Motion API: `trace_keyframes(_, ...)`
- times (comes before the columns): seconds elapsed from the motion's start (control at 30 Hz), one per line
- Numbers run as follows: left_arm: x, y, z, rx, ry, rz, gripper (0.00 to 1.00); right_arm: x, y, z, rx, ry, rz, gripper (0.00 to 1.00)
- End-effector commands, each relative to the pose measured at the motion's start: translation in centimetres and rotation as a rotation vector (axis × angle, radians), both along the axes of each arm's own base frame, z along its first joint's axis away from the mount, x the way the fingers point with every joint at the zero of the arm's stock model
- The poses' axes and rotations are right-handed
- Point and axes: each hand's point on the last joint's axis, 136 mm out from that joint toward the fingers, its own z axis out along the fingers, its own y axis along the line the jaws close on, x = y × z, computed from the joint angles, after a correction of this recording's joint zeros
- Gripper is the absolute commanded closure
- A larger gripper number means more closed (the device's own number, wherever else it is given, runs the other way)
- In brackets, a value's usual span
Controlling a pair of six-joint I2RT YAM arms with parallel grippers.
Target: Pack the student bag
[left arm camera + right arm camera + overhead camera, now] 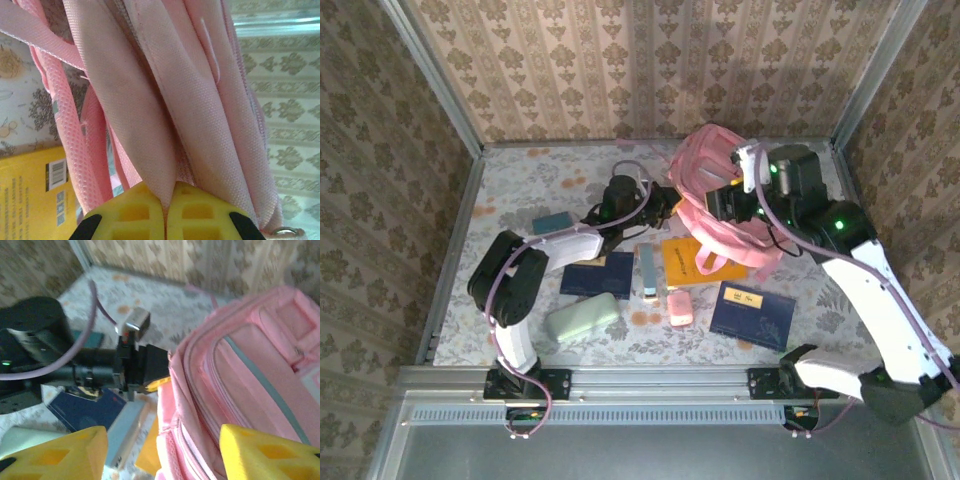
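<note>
We judge the student bag (745,245), slumped at the back right of the table (520,180) by an orange book (685,258), soft, limp and probably light; our left gripper (166,202) pinches a fabric fold, the right gripper (162,437) stands spread just beside it, so stitched seams or straps suit best

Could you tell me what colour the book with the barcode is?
Yellow; the book shows best in the left wrist view.
</note>
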Motion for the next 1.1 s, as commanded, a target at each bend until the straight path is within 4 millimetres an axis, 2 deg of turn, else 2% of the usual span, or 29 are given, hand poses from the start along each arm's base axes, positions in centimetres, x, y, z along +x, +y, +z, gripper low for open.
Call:
trace_keyframes(0.0,-1.2,-0.9,3.5,-0.014,-0.115,-0.055,1.00,-0.6,-1.3,-2.5,-0.091,0.158,-0.085,0.35)
trace_keyframes(0.2,-2.1,-0.9,2.8,0.043,-0.131,-0.074,1.00,3.1,-2.7,-3.4,-0.209,0.133,-0.230,0.33)
trace_keyframes(0.3,-2.4,-1.3,2.4,0.048,-0.127,-0.085,1.00,5.6,-3.0,-5.3,-0.259,0.187,-0.319,0.34)
trace_keyframes(0.43,-2.6,-1.6,1.8,0.050,-0.112,-0.087,1.00,7.6,-2.7,-7.5,-0.254,0.258,-0.427,0.40)
trace_keyframes(0.53,-2.8,-1.7,1.6,0.052,-0.110,-0.089,1.00,8.5,-1.7,-9.3,-0.235,0.299,-0.448,0.43)
trace_keyframes(0.7,-2.7,-1.8,1.3,0.055,-0.104,-0.087,1.00,9.7,0.0,-10.8,-0.271,0.312,-0.439,0.44)
trace_keyframes(1.07,-2.7,-2.0,0.6,0.044,-0.088,-0.086,1.00,11.4,-0.2,-14.0,-0.406,0.318,-0.453,0.52)
